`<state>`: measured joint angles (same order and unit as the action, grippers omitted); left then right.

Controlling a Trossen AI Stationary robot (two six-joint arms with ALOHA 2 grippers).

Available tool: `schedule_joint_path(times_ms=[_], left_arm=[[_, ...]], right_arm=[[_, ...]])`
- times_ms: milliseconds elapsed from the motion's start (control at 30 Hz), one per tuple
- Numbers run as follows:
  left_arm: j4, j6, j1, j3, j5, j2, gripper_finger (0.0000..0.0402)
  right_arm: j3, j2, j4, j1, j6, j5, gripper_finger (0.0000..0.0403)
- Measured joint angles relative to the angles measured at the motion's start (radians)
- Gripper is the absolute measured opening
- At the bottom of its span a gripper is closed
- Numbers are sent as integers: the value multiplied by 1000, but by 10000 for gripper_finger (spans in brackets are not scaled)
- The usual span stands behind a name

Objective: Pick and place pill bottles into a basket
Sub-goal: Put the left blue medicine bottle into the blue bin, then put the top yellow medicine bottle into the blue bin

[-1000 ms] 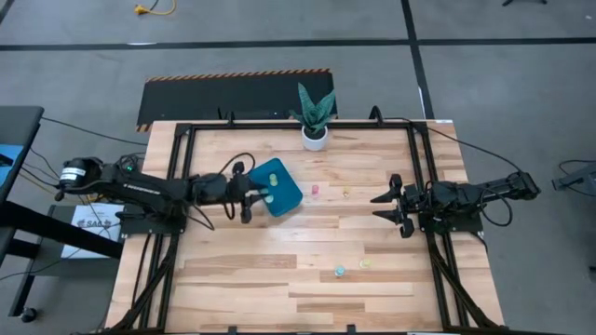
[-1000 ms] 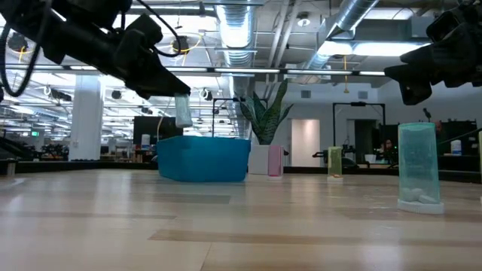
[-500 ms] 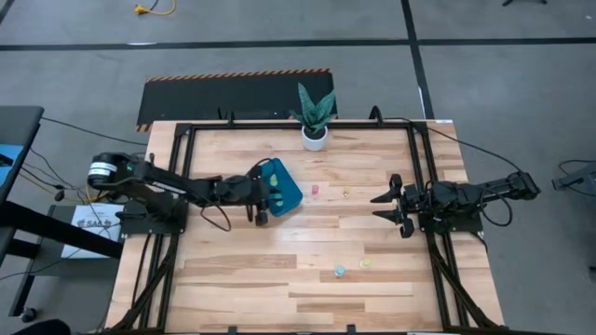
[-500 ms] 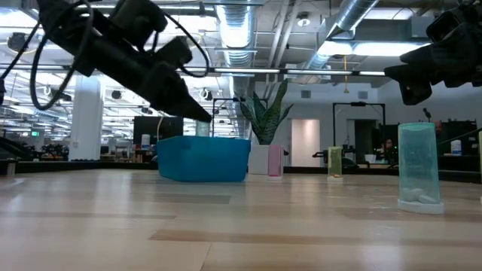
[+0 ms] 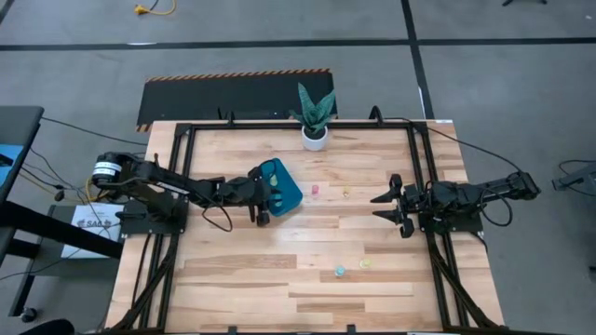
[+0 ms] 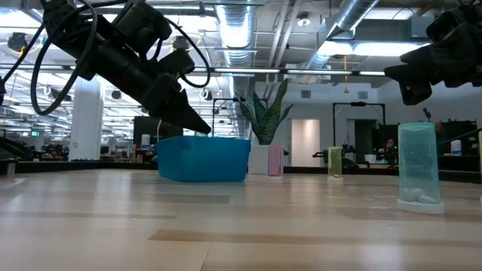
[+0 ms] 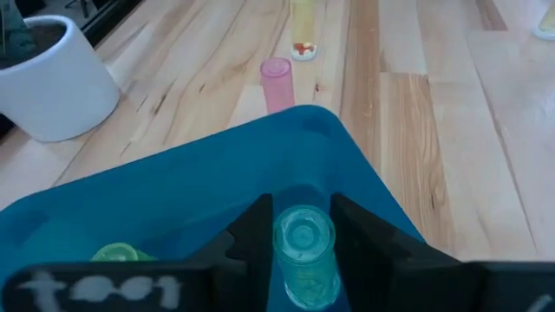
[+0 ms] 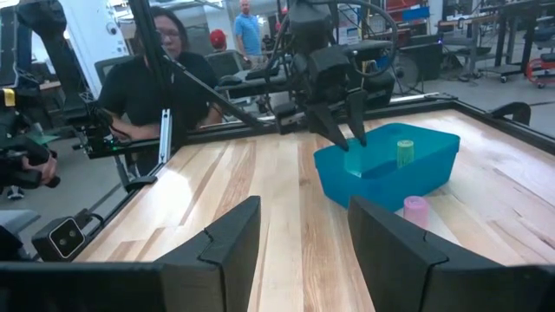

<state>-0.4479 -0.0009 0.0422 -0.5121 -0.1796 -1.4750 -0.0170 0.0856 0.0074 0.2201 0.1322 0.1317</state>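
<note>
The teal-blue basket [image 5: 284, 189] stands left of the table's middle; it also shows in the low view [image 6: 205, 159] and the right wrist view [image 8: 390, 173]. My left gripper [image 5: 264, 199] [image 7: 302, 234] reaches into it from the table's left, shut on a teal-green pill bottle [image 7: 303, 247]. A green bottle [image 7: 117, 254] [image 8: 405, 153] stands inside the basket. A pink bottle [image 5: 315, 191] and a yellow bottle [image 5: 345, 194] stand right of the basket. Two more bottles [image 5: 340, 271] [image 5: 364, 263] stand near the front. My right gripper [image 5: 384, 207] waits open at the table's right. My left gripper pinches the teal-green bottle by its sides near its upturned bottom [image 7: 303, 232], one finger on each side. The fingers slant down from the table's left into the basket. The bottle's bottom faces the wrist camera; whether its cap rests on the basket floor is hidden by the basket wall.
A white pot with a green plant [image 5: 315, 138] stands at the far edge behind the basket. A black frame [image 5: 424, 167] runs around the table. People [image 8: 165, 78] show in the room beyond the table's left side.
My left gripper has gone toward the table's right over the basket's rim and down, tipping more steeply. The bottle it holds, first above the basket wall in the low view, has sunk below the wall. The fingers stay on the bottle.
</note>
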Motion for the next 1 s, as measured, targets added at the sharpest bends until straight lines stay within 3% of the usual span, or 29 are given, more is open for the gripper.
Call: schedule_joint_path(times_ms=[367,600,700,833,1000], left_arm=[[41,-57,0,0,4,0,133],[-12,-37,-18,1,53,39,139],[-25,22,-51,1,38,180,139],[63,111,-107,30,18,459,139],[-37,131,-119,243,180,768,139]], right_arm=[[0,0,0,0,0,0,170],[0,0,0,0,0,0,170],[0,0,0,0,0,0,170],[0,0,0,0,0,0,170],[0,0,0,0,0,0,170]])
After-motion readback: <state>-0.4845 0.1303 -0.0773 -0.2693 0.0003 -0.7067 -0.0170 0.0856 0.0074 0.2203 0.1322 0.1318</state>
